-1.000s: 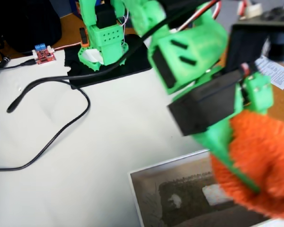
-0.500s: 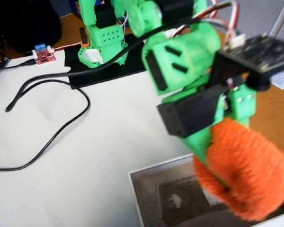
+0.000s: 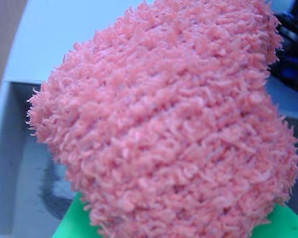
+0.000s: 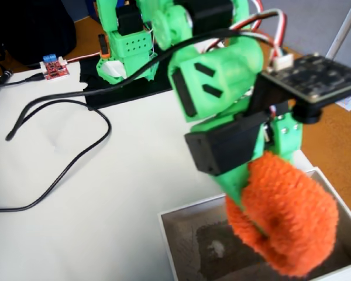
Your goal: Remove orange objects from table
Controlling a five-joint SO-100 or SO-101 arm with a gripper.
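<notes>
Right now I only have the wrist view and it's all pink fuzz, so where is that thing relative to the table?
Observer: In the fixed view the orange cloth wad hangs off the table's surface, over the white shallow box.
Operator: Is it held or loose?
Observer: Held. The green gripper is shut on it, one finger pressed into its left side.
Operator: Anything already in the box?
Observer: A small pale scrap lies on its grey floor, left of the wad.
Operator: Any cables nearby?
Observer: A black cable loops over the table's left part, well clear of the box.
</notes>
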